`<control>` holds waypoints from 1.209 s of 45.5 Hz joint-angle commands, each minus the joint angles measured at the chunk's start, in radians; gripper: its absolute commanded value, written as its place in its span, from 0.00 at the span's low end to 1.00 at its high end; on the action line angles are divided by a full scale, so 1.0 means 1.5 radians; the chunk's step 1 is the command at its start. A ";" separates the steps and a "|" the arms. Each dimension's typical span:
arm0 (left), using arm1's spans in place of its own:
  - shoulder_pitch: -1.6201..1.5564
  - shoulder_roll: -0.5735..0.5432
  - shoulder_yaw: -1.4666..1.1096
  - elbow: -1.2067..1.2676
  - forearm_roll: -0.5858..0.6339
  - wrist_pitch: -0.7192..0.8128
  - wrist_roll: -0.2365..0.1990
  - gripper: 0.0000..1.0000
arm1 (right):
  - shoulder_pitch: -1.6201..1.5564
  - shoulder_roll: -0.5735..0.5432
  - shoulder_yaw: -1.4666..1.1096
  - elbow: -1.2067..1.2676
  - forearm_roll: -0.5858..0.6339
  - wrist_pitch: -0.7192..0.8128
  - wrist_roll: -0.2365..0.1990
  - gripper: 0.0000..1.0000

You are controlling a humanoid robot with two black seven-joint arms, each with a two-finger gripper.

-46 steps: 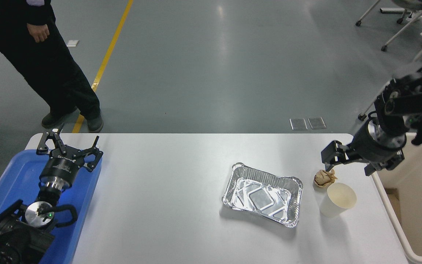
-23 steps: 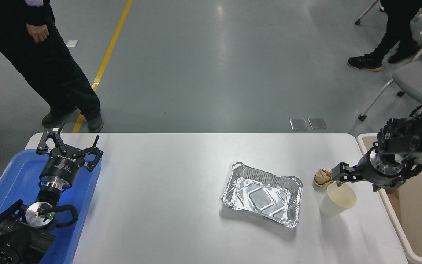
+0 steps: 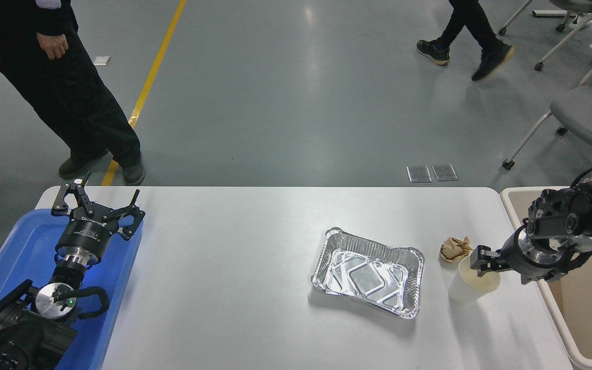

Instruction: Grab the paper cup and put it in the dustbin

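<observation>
Near the bench's right edge, right end effector sits at the upright cup's rim; finger spread unclear. Left arm far.

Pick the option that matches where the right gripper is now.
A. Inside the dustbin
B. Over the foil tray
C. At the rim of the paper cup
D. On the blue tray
C: the right gripper sits at the rim of the paper cup, which stands upright on the table right of the foil tray.
</observation>
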 commanded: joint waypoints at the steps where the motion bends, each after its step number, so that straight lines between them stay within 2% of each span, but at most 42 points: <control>1: 0.000 0.000 0.000 0.000 0.000 0.000 0.000 0.99 | -0.010 0.001 0.001 -0.003 0.069 -0.002 0.000 0.25; 5: 0.000 0.000 0.000 0.000 0.000 0.000 0.000 0.99 | -0.014 0.001 0.001 -0.002 0.071 -0.001 -0.001 0.12; 7: 0.000 0.000 0.000 0.000 0.000 0.000 0.000 0.99 | -0.016 0.001 0.001 -0.002 0.071 -0.001 -0.001 0.00; 24: 0.000 0.000 0.000 0.000 0.000 0.000 0.000 0.99 | -0.006 -0.008 0.000 0.003 0.093 0.007 -0.001 0.00; 29: 0.000 0.000 0.000 0.000 0.000 0.000 0.000 0.99 | 0.051 -0.041 -0.010 0.027 0.091 0.018 -0.001 0.00; 35: -0.001 0.000 0.000 0.000 0.000 0.000 0.001 0.99 | 0.164 -0.104 -0.023 0.092 0.079 0.086 0.000 0.00; 45: -0.001 0.000 0.001 0.000 0.000 0.000 0.001 0.99 | 0.334 -0.131 -0.080 0.140 0.078 0.234 0.000 0.00; 55: -0.001 0.000 0.001 0.000 0.001 0.000 0.001 0.99 | 0.497 -0.147 -0.122 0.176 0.078 0.323 0.000 0.00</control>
